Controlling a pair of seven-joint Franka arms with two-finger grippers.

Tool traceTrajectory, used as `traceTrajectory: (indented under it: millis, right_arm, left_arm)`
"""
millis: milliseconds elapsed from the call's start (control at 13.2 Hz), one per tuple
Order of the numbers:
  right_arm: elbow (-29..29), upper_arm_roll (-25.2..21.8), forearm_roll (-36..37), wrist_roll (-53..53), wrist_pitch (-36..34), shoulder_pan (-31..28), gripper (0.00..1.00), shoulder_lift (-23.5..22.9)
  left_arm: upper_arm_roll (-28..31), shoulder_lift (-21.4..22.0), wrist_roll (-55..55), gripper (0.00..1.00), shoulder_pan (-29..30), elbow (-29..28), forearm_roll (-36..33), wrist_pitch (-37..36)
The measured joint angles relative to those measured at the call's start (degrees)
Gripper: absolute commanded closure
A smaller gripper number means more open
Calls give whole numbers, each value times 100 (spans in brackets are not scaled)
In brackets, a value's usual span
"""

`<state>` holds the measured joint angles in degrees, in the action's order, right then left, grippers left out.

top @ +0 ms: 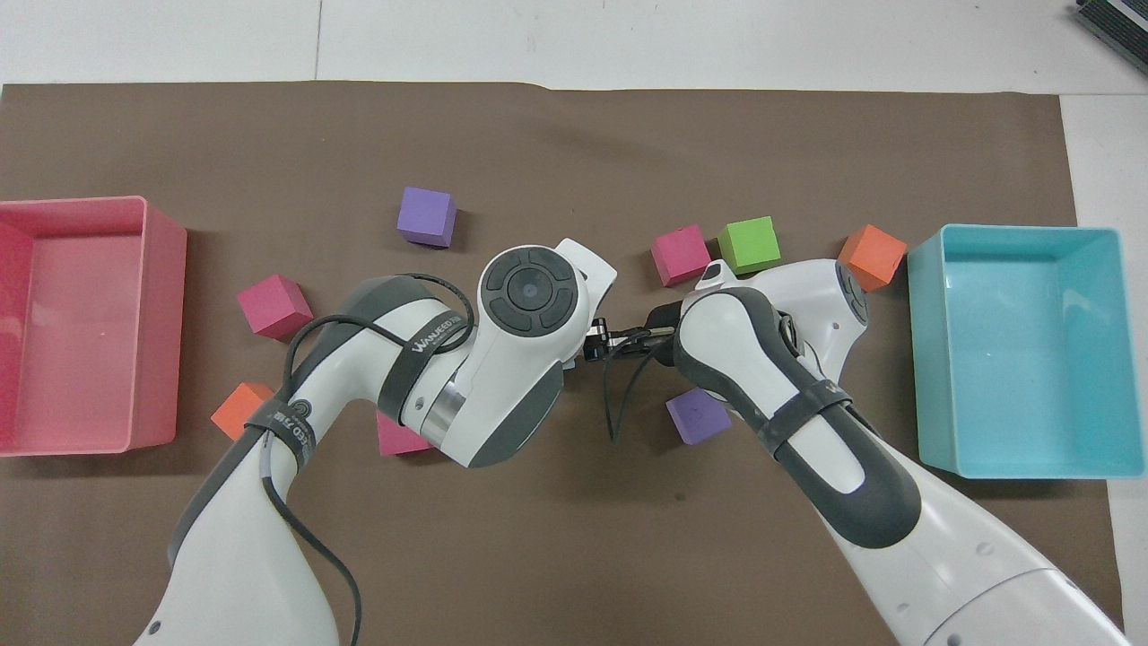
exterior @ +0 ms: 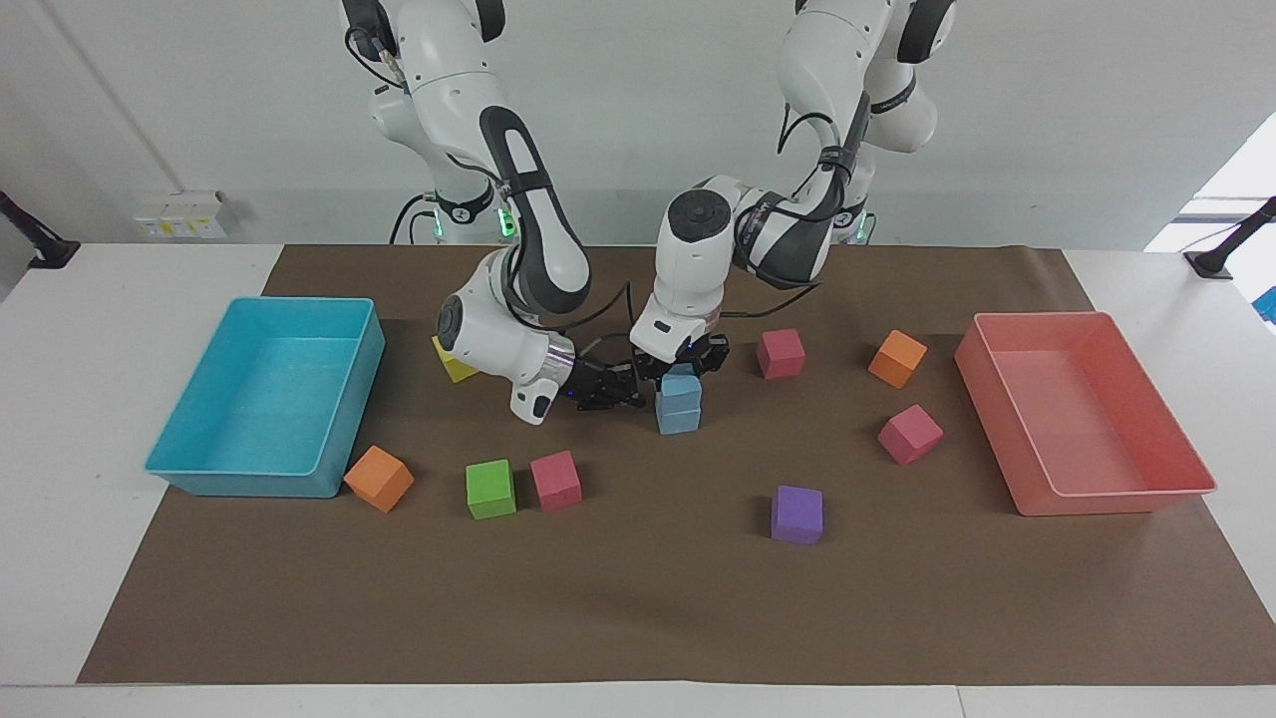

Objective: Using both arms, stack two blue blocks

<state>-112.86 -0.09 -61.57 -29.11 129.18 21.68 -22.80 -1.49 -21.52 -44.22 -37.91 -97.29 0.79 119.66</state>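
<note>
Your two blue blocks are already one on the other near the middle of the bench: the top block point(exterior: 682, 384) sits on the bottom block point(exterior: 679, 417), edges roughly in line. Both hands crowd that stack.

The left hand point(exterior: 688, 361) comes down onto the top block from above and from the robots' side, and it is closed on that block — the fingertips sit at its upper edges. The right hand point(exterior: 623, 387) is low and tilted, pointing half down and half along the bench toward the stack from the right arm's end. Its fingers are pinched together on nothing, with the tips just beside the stack at about the seam between the blocks. Whether they touch it, I can't tell. From overhead the right hand shows between the arms' wrists, but the left hand is hidden, and so is the stack.

What matters for your next move is that the stack lies straight below the left hand. To my mind the stacking looks nearly done — only the release is left. Open the left hand and lift straight up; any sideways pull could drag the top block off. A yellow block point(exterior: 451, 367) sits close under the right arm's wrist.
</note>
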Motion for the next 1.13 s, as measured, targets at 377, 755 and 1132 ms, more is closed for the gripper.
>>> traceTrajectory:
  millis: [377,755,1132]
  right_arm:
    - [0,0,0,0,0,0,100,0]
    - [0,0,0,0,60,0,100,0]
    - [0,0,0,0,65,0,100,0]
  left_arm:
    - [0,0,0,72,0,0,-1,0]
    - [0,0,-1,62,0,-1,-1,-1]
    - [0,0,-2,32,0,-1,-2,-3]
